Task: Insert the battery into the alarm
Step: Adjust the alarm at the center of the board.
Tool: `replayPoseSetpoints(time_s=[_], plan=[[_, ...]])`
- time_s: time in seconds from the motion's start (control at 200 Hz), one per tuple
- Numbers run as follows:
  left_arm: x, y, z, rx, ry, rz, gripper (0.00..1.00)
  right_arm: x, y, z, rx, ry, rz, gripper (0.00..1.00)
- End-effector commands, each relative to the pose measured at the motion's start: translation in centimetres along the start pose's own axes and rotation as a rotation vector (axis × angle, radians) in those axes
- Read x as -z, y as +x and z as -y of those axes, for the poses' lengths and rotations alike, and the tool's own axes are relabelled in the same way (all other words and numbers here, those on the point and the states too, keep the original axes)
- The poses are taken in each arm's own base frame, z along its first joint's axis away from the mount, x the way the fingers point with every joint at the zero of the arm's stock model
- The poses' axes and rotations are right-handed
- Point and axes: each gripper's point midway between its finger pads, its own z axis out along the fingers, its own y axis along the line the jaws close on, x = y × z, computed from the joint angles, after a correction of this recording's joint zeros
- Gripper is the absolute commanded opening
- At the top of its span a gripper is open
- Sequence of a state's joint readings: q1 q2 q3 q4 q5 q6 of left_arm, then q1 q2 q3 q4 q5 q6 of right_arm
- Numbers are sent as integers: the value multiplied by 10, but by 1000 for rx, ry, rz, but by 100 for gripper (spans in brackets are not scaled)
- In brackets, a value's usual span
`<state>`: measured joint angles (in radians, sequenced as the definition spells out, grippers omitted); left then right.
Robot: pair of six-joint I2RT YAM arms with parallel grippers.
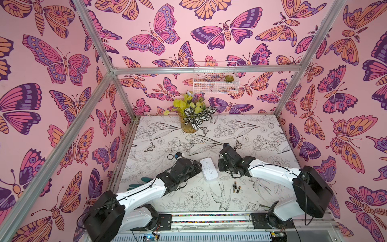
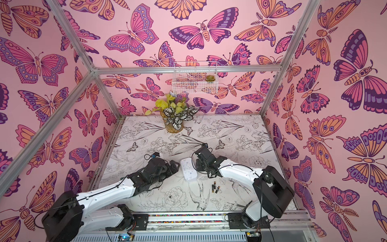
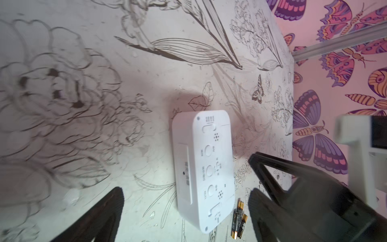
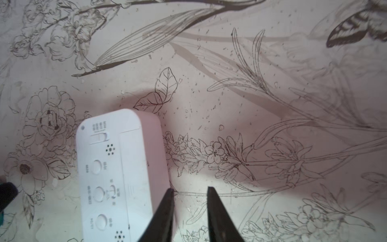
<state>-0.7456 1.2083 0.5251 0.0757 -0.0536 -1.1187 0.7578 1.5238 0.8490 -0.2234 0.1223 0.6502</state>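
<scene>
Starting at the left gripper (image 3: pixel 185 190): gapes wide, holds nothing, sits low just left of the alarm (image 3: pixel 209 167) with its fingers (image 3: pixel 104 215) aimed toward it. Over at the right gripper (image 4: pixel 190 189): narrows to a slim gap with only table (image 4: pixel 272 104) showing between the tips, grips nothing, sits just right of the alarm. Seen from the right wrist, overlaps the casing's edge with one finger (image 4: pixel 163 215); possibly touches it, hard to tell from this angle.

Between the two in both top views, the alarm (image 1: pixel 208 169): lies flat near mid-table, screen down, white back up with round buttons and small clusters of holes, long side running near to far.

Nearer and slightly right of it, a few black-and-gold batteries (image 1: pixel 236 187): lie loose on the table, close together, apart from the casing.

Farther out: a potted plant (image 1: pixel 191 117) at the far edge, and a white wire basket (image 1: pixel 215 83) on the far wall.
</scene>
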Motion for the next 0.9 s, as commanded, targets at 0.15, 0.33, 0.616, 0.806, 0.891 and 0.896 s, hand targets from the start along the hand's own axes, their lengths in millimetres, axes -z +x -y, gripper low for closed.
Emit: replayPoseSetpoints(time_s=[0.15,0.33,0.616,0.806,0.891,0.896], plan=[[-32,-3,15,-5,59,-40,87,-30,23,-19,-21,-109,-111,22],[-43,4,13,2,68,-83,83,-23,40,-34,24,-111,-108,21],[-39,10,-1,9,52,-92,77,7,47,-27,-40,-108,-41,25],[-32,20,-13,-34,17,-138,65,33,31,-43,-94,-229,27,50],[-32,27,-14,-47,17,-176,64,36,24,-58,-116,-295,42,59],[-32,27,-14,-47,16,-177,64,36,23,-58,-117,-297,42,60]])
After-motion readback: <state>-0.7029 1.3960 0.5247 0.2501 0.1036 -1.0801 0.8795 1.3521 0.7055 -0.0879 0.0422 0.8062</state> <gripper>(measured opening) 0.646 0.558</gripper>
